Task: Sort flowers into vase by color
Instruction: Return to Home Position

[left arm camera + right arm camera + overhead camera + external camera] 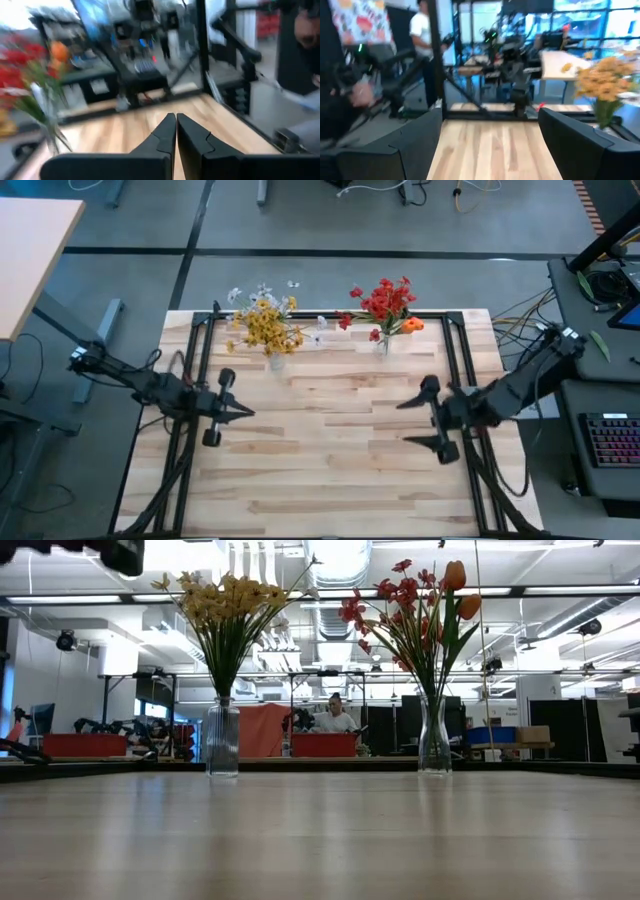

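Over the left part of the light wooden slatted table [330,470], the left gripper [240,412] hangs with its fingers pressed together, holding nothing. At the table's far edge, left of centre, a ribbed clear glass vase [222,740] holds the yellow flowers [225,600], with a few white blossoms [262,290] among them. Right of centre on that edge, a smooth clear glass vase [434,740] holds the red flowers [395,595] and orange tulips [455,578]. Over the table's right part, the right gripper [415,422] hangs empty, fingers spread apart. No loose stem shows on the table, so the sorting looks finished; only parking the arms seems left.
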